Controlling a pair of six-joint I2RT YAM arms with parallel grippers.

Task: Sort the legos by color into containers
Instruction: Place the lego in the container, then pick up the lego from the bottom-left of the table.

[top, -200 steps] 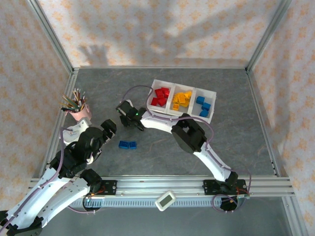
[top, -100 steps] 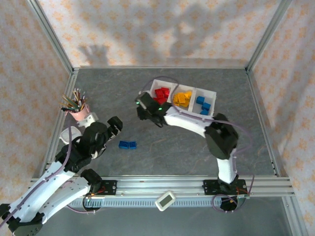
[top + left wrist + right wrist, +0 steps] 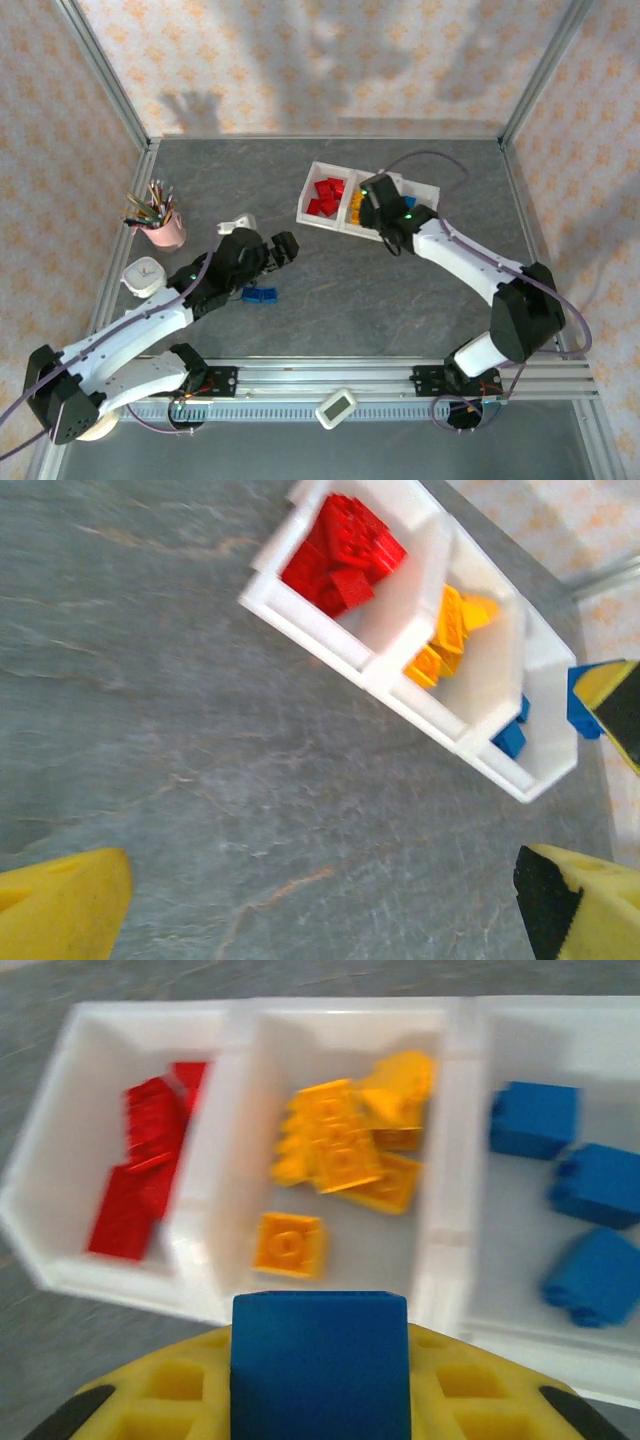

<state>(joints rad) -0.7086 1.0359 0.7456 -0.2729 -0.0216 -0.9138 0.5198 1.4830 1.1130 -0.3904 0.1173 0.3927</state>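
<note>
Newly above the tray [image 3: 340, 1007]: right jaws with blue brick [image 3: 320, 1360].

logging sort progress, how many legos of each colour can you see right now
red legos: at least 4, piled and blurred
yellow legos: at least 4, overlapping
blue legos: 6 (3 in the tray, 1 held by the right gripper, 2 loose on the table)
total: at least 14

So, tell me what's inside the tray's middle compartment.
Several yellow-orange bricks, loosely piled. From above, the right pincer covers much of that compartment; at the wrist camera, its held blue brick hides the near wall.
</note>
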